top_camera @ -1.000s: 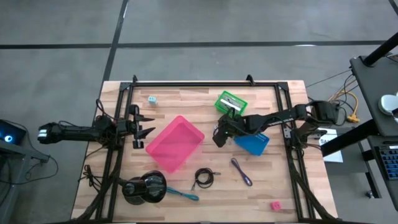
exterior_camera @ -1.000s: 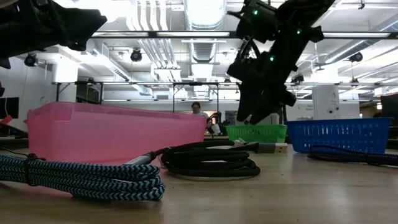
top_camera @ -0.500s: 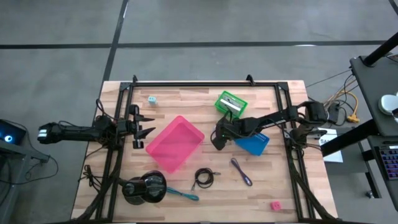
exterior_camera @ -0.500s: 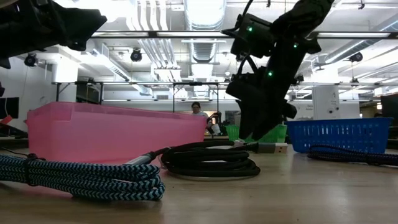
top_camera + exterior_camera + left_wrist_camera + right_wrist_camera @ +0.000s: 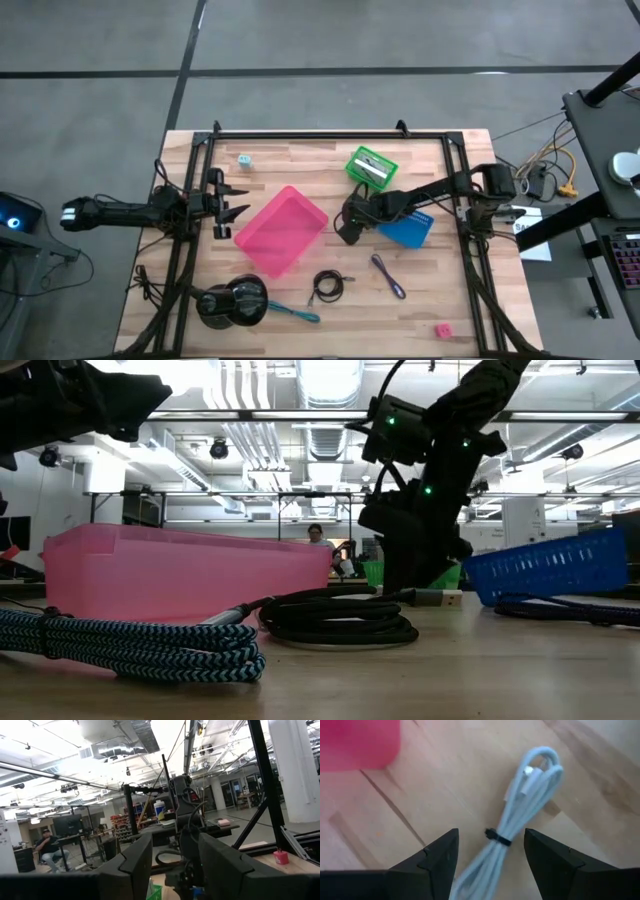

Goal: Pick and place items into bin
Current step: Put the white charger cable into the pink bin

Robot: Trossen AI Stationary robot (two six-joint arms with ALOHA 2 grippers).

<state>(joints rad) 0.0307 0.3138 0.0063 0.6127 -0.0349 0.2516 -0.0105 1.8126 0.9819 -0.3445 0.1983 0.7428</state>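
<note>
High view first: right gripper (image 5: 346,230) sits low between the pink bin (image 5: 281,230) and the blue basket (image 5: 407,229), while the left gripper (image 5: 236,201) waits spread by the bin's left side. Low view has the black cord (image 5: 338,622) coiled on the table in front of that right arm, and the blue basket looks tipped up. Right wrist view shows fingers (image 5: 436,857) spread wide either side of the whitish cord (image 5: 522,807), which lies flat on the wood right beside the pink bin.

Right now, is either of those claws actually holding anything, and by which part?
Nothing is held. The right gripper is open, fingers either side of a whitish cord lying on the table. The left gripper waits open, empty.
</note>
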